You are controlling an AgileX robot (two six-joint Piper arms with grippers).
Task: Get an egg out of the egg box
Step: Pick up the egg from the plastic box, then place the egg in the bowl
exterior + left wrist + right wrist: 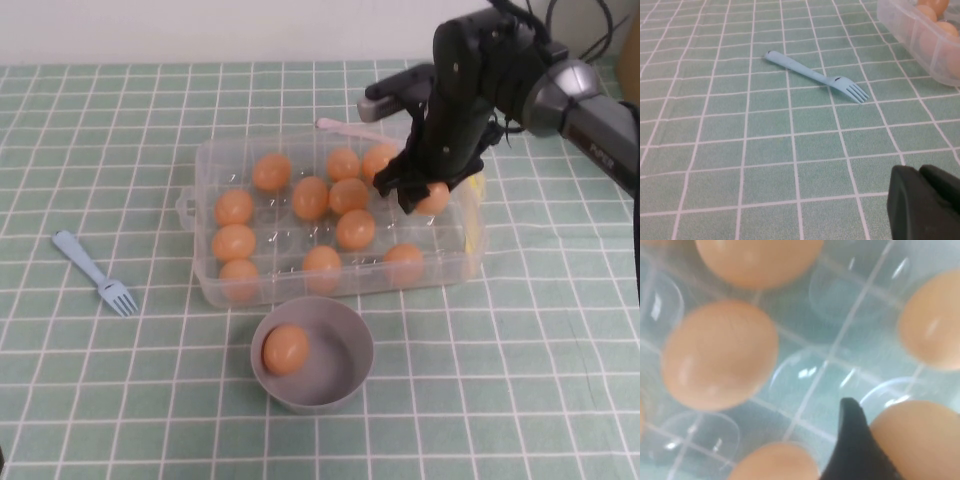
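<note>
We see the right gripper's (425, 192) fingers (855, 450) clamped on the egg (436, 197) inside the egg box (215, 290) on the desk (520, 380), other eggs beside them, while the left gripper's (925, 205) fingers are shut on nothing.

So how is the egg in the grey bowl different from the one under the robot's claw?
The bowl egg lies alone in the grey bowl, untouched. The claw egg sits in the egg box among others, between the right gripper's fingers. Both are orange-tan. The left gripper hovers near the fork.
</note>
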